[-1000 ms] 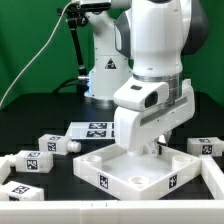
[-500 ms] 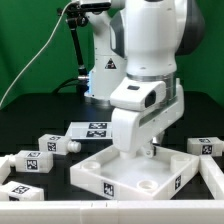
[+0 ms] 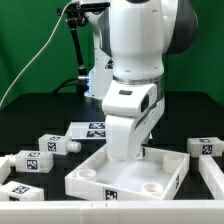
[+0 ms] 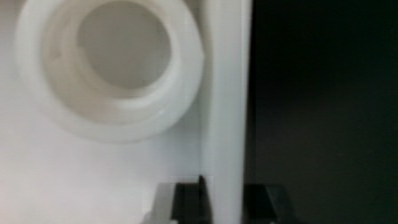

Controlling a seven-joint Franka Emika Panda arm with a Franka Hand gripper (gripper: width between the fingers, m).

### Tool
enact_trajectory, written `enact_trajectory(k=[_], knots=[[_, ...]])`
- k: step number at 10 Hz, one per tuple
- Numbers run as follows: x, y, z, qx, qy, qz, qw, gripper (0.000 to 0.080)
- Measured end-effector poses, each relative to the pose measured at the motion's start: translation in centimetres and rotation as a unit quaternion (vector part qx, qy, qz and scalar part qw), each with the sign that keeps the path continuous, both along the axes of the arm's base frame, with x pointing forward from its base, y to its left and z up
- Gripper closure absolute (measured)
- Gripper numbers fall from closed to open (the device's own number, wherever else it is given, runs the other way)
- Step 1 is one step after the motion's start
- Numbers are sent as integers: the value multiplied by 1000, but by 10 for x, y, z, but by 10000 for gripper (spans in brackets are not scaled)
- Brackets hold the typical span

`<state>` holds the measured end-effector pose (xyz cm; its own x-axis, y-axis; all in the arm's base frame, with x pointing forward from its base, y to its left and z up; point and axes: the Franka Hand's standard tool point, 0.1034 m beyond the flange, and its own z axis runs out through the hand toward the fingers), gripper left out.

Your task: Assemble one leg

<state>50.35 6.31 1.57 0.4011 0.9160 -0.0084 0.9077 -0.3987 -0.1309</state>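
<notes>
My hand (image 4: pixel 228 200): fingers pinching tray (image 3: pixel 130 187) wall, beside corner socket (image 4: pixel 116 60). Leg (image 3: pixel 52 145): not held, lying on tabletop (image 3: pixel 30 125), off tray toward exterior view's left. Risk: thin wall slips from pinch, tray skews, shoves leg away.

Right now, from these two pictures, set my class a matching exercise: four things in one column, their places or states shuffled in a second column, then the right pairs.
Things
1. legs
2. marker board
3. tray
4. gripper

Places or states
A. closed on the tray's wall
B. flat on the table, farther back than the tray
C. loose on the table, on both sides of the tray
D. square, in the middle foreground

Pairs: 1-C, 2-B, 3-D, 4-A
</notes>
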Motion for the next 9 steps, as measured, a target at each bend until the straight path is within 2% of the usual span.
enact_trajectory(k=[2, 4, 5, 7, 9], knots=[[0, 0, 0, 0, 0, 1, 1000, 742], [3, -5, -3, 16, -26, 110, 994, 742], [4, -1, -3, 18, -35, 136, 990, 742], [4, 7, -2, 15, -37, 153, 987, 742], [4, 5, -3, 15, -37, 152, 988, 742]])
